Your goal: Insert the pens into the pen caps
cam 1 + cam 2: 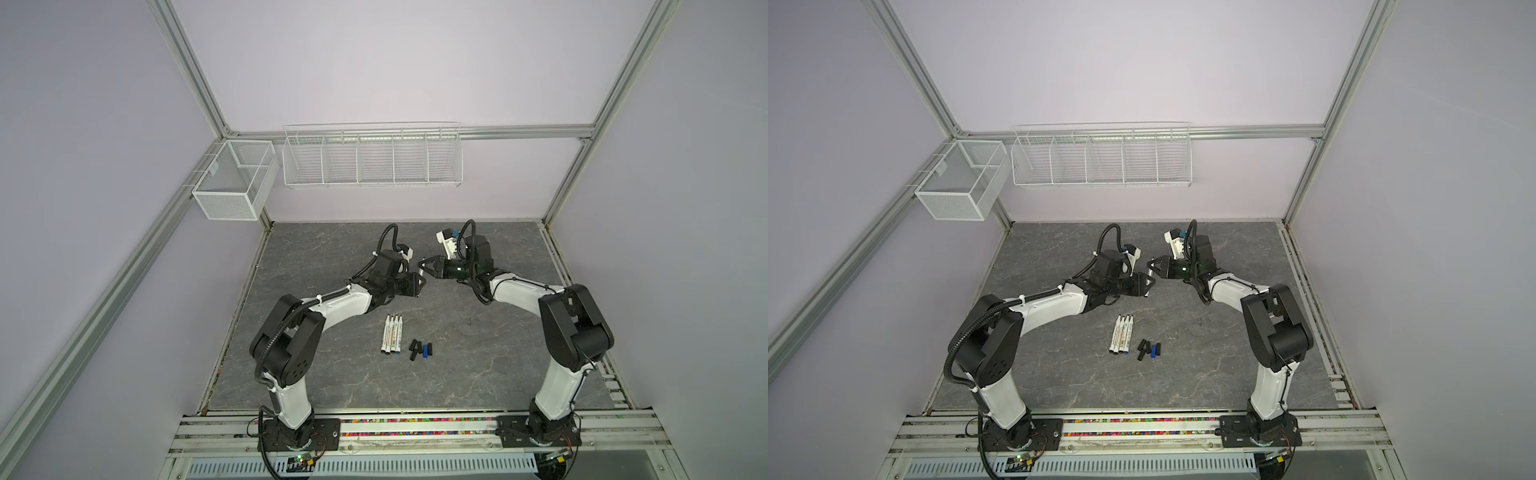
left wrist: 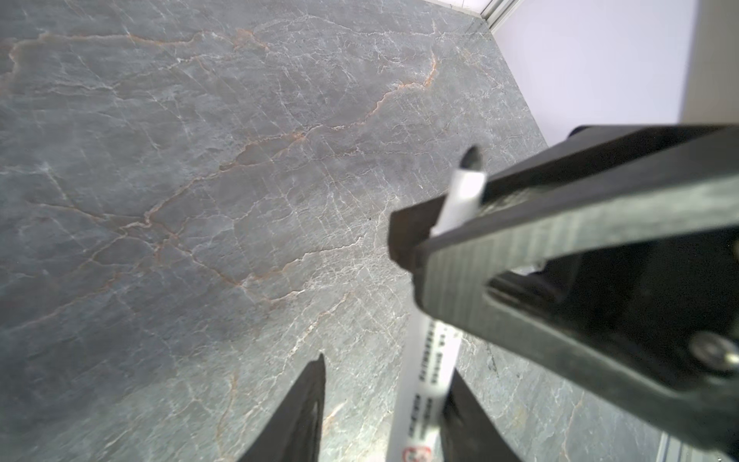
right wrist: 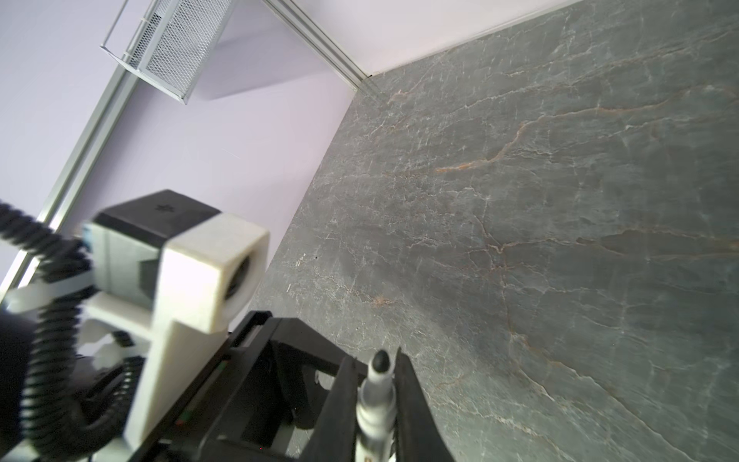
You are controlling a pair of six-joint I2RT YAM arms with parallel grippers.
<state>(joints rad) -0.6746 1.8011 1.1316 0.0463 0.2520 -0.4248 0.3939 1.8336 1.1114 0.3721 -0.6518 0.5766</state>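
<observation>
My right gripper (image 3: 376, 356) is shut on a white pen (image 3: 374, 400) whose black tip sticks out past the fingertips. The same pen (image 2: 426, 376) runs between the fingers of my left gripper (image 2: 388, 364), which stands open, and lies against one finger. In both top views the two grippers meet above the table's middle, the left (image 1: 422, 284) just in front of the right (image 1: 423, 263). Several pens (image 1: 392, 334) lie side by side on the table nearer the front. Several short pen caps (image 1: 415, 350), one of them blue (image 1: 425, 351), lie just right of them.
A white wire rack (image 1: 372, 160) with several compartments hangs on the back wall, and a mesh box (image 1: 232, 178) hangs in the back left corner. The grey stone table (image 1: 478, 365) ends at aluminium rails. The left arm's wrist camera (image 3: 208, 272) sits close beside my right gripper.
</observation>
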